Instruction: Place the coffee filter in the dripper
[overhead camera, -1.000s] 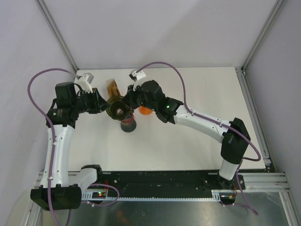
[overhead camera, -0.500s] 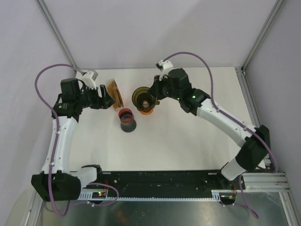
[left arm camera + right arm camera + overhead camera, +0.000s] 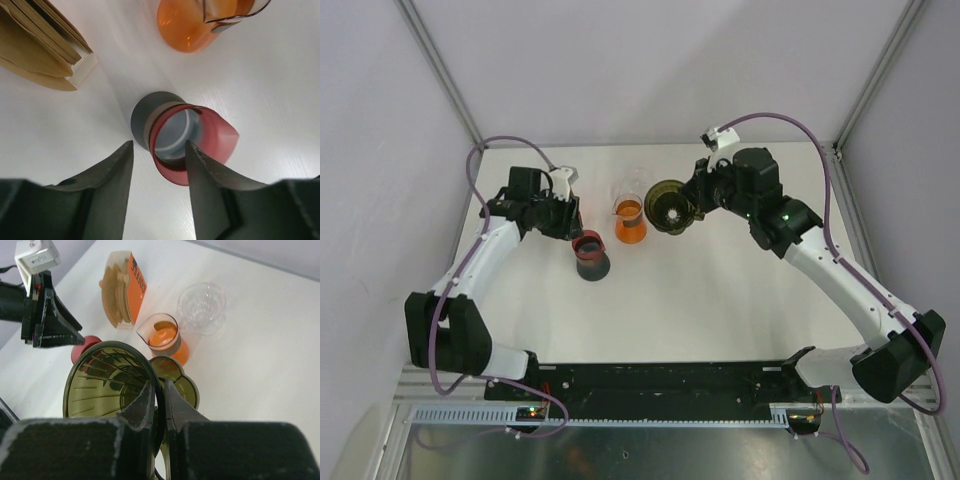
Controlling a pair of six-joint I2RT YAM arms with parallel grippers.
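Note:
My right gripper (image 3: 159, 385) is shut on the rim of the olive translucent dripper (image 3: 107, 385), holding it tilted above the table; from above the dripper (image 3: 670, 207) hangs right of the orange carafe (image 3: 630, 222). The brown paper coffee filters (image 3: 40, 40) stand in an orange-sided box (image 3: 122, 290) at the back left. My left gripper (image 3: 159, 143) is open and holds nothing. It hovers over a red-rimmed grey cup (image 3: 172, 135), beside the filter box. In the top view the left gripper (image 3: 565, 215) hides the filters.
The red cup (image 3: 590, 255) stands in front of the carafe (image 3: 165, 340). A clear glass (image 3: 201, 305) stands behind the carafe. Frame posts and side walls border the white table (image 3: 720, 300).
The right arm carried the dripper from above the red cup to the right, past the carafe. The left gripper opened, drew away from the dripper and swung over by the filter box and cup.

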